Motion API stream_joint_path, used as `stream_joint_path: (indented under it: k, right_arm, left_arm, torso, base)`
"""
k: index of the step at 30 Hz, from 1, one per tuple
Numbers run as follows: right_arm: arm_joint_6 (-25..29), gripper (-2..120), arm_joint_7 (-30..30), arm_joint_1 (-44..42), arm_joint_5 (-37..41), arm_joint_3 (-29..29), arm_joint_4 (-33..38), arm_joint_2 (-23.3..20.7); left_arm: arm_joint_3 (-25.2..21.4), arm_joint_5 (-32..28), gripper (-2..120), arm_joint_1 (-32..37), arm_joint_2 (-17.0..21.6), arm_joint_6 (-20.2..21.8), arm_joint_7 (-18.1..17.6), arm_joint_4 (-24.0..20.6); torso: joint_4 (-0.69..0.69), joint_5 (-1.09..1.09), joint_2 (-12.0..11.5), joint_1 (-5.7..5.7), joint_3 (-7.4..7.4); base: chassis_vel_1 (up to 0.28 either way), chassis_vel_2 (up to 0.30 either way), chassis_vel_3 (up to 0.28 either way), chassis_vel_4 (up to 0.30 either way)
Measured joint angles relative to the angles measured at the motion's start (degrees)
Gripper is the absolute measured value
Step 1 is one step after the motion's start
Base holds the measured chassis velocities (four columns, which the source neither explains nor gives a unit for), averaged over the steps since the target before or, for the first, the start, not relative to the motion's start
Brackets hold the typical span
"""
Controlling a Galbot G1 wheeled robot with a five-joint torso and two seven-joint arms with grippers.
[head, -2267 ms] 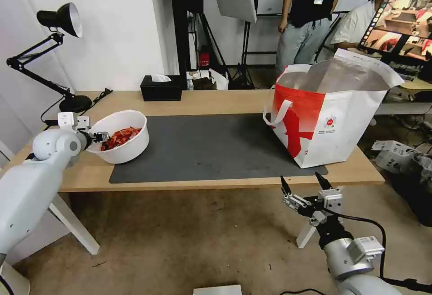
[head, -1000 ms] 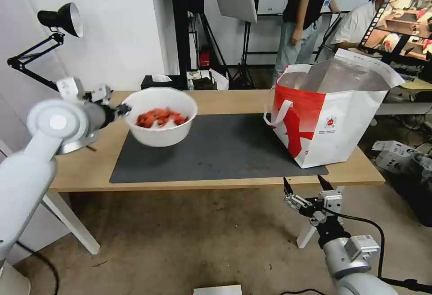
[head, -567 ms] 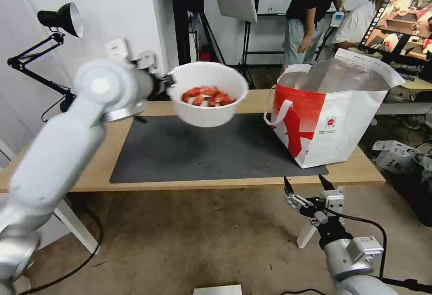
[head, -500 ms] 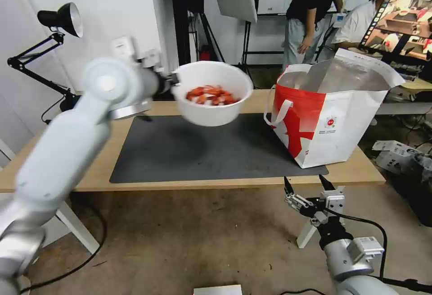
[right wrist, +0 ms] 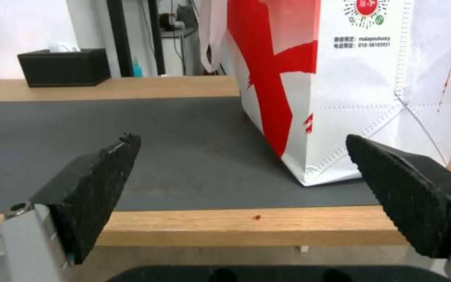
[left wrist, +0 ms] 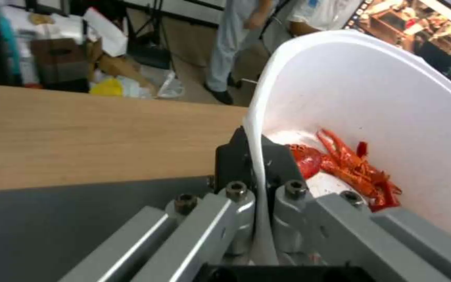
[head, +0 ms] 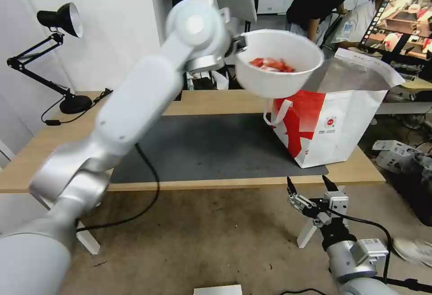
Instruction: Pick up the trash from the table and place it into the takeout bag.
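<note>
left hand [left wrist: 259, 196] clamped on bowl [head: 278, 70] rim, held level beside bag [head: 342, 119] mouth to keep shells in | right hand [head: 311, 188] apart, idle in front of worktop [head: 202, 101] near edge

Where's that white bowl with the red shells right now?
In the head view, the white bowl is held up in the air by the left pincer clamped on its rim, beside the open top of the takeout bag, above the table.

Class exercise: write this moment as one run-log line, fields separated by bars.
left gripper: shut on bowl rim, held beside bag mouth | right gripper: open, parked in front of table edge | bowl: holds red shells
</note>
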Motion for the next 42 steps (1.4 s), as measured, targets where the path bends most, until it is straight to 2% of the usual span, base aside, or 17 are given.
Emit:
stream_joint_path:
  k: [3, 4, 7, 8, 10, 11, 14, 15, 17, 18, 19, 22, 29, 32, 38, 40, 42]
  right_arm:
    - [0.08, 100, -0.03, -0.19, 0.05, 0.54, 0.28, 0.20]
    - [0.08, 100, -0.03, -0.19, 0.05, 0.54, 0.28, 0.20]
    - [0.17, 100, -0.04, -0.44, 0.15, 0.87, 0.51, 0.33]
    - [0.17, 100, -0.04, -0.44, 0.15, 0.87, 0.51, 0.33]
    - [0.21, 100, -0.05, -0.68, 0.18, 1.03, 0.73, 0.60]
    - [0.21, 100, -0.05, -0.68, 0.18, 1.03, 0.73, 0.60]
    - [0.29, 100, -0.05, -1.02, 0.19, 1.22, 0.82, 1.00]
    - [0.29, 100, -0.05, -1.02, 0.19, 1.22, 0.82, 1.00]
    - [0.30, 100, -0.05, -1.12, 0.20, 1.24, 0.81, 1.14]
    - [0.31, 100, -0.05, -1.14, 0.19, 1.19, 0.80, 1.31]
    - [0.31, 100, -0.05, -1.14, 0.19, 1.19, 0.80, 1.31]
    - [0.31, 100, -0.01, -1.04, 0.16, 0.99, 0.75, 1.51]
    - [0.34, 100, 0.18, -1.24, 0.00, 0.92, 0.75, 2.31]
    - [0.41, 100, 0.26, -1.31, -0.01, 0.91, 0.76, 2.52]
    - [0.47, 100, 0.44, -1.26, -0.02, 0.64, 0.76, 2.78]
    - [0.52, 100, 1.11, -1.27, -0.02, 0.09, 0.77, 2.89]
    - [0.57, 100, 1.31, -1.30, -0.03, -0.11, 0.76, 2.90]
  left_arm:
    - [-0.23, 4.61, 0, -0.27, -5.65, 0.09, 3.85, 4.94]
    - [-0.23, 4.61, 0, -0.27, -5.65, 0.09, 3.85, 4.94]
    - [-0.25, 9.59, 0, -0.42, -9.04, -0.32, 8.21, 9.20]
    - [-0.25, 9.59, 0, -0.42, -9.04, -0.32, 8.21, 9.20]
    - [0.76, 13.80, 0, -0.53, -9.53, -1.30, 12.39, 10.85]
    - [0.76, 13.80, 0, -0.53, -9.53, -1.30, 12.39, 10.85]
    - [1.96, 20.84, 0, 0.06, -9.48, -3.65, 19.44, 12.92]
    - [1.96, 20.84, 0, 0.06, -9.48, -3.65, 19.44, 12.92]
    - [2.46, 23.39, 0, 0.44, -9.42, -5.42, 22.42, 13.74]
    - [3.17, 26.03, 0, 0.92, -9.33, -7.71, 26.18, 14.76]
    - [3.17, 26.03, 0, 0.92, -9.33, -7.71, 26.18, 14.76]
    - [4.72, 29.03, 0, 1.20, -9.28, -10.38, 31.82, 16.09]
    - [7.10, 32.33, 0, 1.53, -9.17, -12.45, 36.78, 17.35]
    - [7.61, 32.91, 0, 1.93, -9.15, -12.49, 37.27, 17.40]
    - [8.44, 34.33, 17, 2.24, -9.12, -11.50, 37.65, 17.65]
    - [8.80, 34.83, 29, 2.48, -9.10, -11.13, 37.66, 17.66]
    - [8.89, 34.85, 34, 2.54, -9.10, -10.74, 37.65, 17.61]
  torso:
    - [0.00, -0.01, 0.00, 0.00, 0.00]
    - [0.00, -0.01, 0.00, 0.00, 0.00]
    - [-0.02, 0.00, 0.00, 0.00, -0.01]
    - [-0.02, 0.00, 0.00, 0.00, -0.01]
    - [0.00, -0.01, 0.00, 0.00, 0.00]
    - [0.00, -0.01, 0.00, 0.00, 0.00]
    - [0.02, -0.03, 0.00, 0.00, 0.00]
    - [0.02, -0.03, 0.00, 0.00, 0.00]
    - [0.01, -0.03, 0.00, 0.00, 0.00]
    - [0.01, -0.03, 0.00, 0.00, 0.00]
    - [0.01, -0.03, 0.00, 0.00, 0.00]
    - [0.01, -0.02, 0.00, 0.00, -0.01]
    - [0.01, -0.03, 0.00, -0.01, -0.01]
    - [0.00, -0.03, 0.00, 0.00, 0.00]
    - [0.01, -0.03, 0.00, -0.01, -0.01]
    - [0.01, -0.03, 0.00, 0.00, -0.01]
    - [0.01, -0.03, 0.00, 0.00, -0.01]
  base:
    - [0.000, 0.000, 0.000, 0.000]
    - [0.000, 0.000, 0.000, 0.000]
    - [0.000, 0.000, 0.000, 0.000]
    - [0.000, 0.000, 0.000, 0.000]
    - [0.000, 0.000, 0.000, 0.000]
    - [0.000, 0.000, 0.000, 0.000]
    - [0.000, 0.000, 0.000, 0.000]
    - [0.000, 0.000, 0.000, 0.000]
    - [0.000, 0.000, 0.000, 0.000]
    - [0.000, 0.000, 0.000, 0.000]
    - [0.000, 0.000, 0.000, 0.000]
    - [0.000, 0.000, 0.000, 0.000]
    - [0.000, 0.000, 0.000, 0.000]
    - [0.000, 0.000, 0.000, 0.000]
    - [0.000, 0.000, 0.000, 0.000]
    - [0.000, 0.000, 0.000, 0.000]
    - [0.000, 0.000, 0.000, 0.000]
